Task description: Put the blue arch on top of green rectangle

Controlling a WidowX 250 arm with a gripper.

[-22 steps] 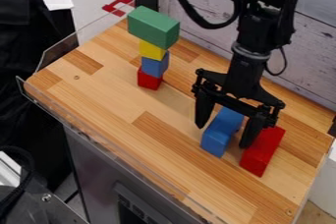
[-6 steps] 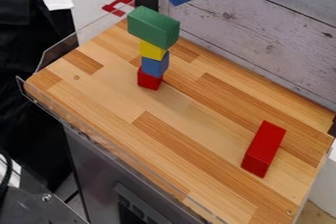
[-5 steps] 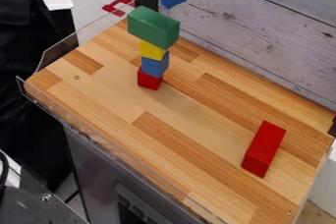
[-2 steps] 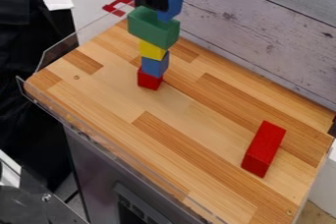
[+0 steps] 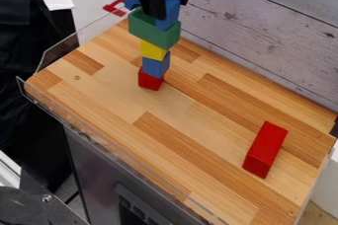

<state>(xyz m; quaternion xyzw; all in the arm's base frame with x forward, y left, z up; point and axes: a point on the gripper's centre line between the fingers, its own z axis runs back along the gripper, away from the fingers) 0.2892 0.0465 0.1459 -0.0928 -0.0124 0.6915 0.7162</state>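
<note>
1. The blue arch [image 5: 170,14] is at the top of the tower, feet downward, one leg over the right end of the green rectangle [image 5: 153,31] and the other toward its left end. Whether both feet touch the green top, I cannot tell.
2. The black pincer [image 5: 169,7] is closed on the arch, gripping it from above.
3. Under the green rectangle stand a yellow block [image 5: 151,50], a blue block [image 5: 156,67] and a red block [image 5: 149,80], the last on the wooden surface [image 5: 188,130]. The green piece overhangs this narrow column, so a sideways nudge could topple everything.
4. The step in hand looks to be the final lowering and seating. Next, I'd check both feet bear evenly, ease the arch down if needed, open gently, then lift straight up.
5. The tower stands toward the far left of the surface, near the clear guard [image 5: 61,51] and the plank wall [image 5: 264,36]. Upward seems the safest way out; any swing is best left until the fingers are above the arch.
6. The long red block [image 5: 265,149] lies well apart, near the right edge, outside the working path.
</note>
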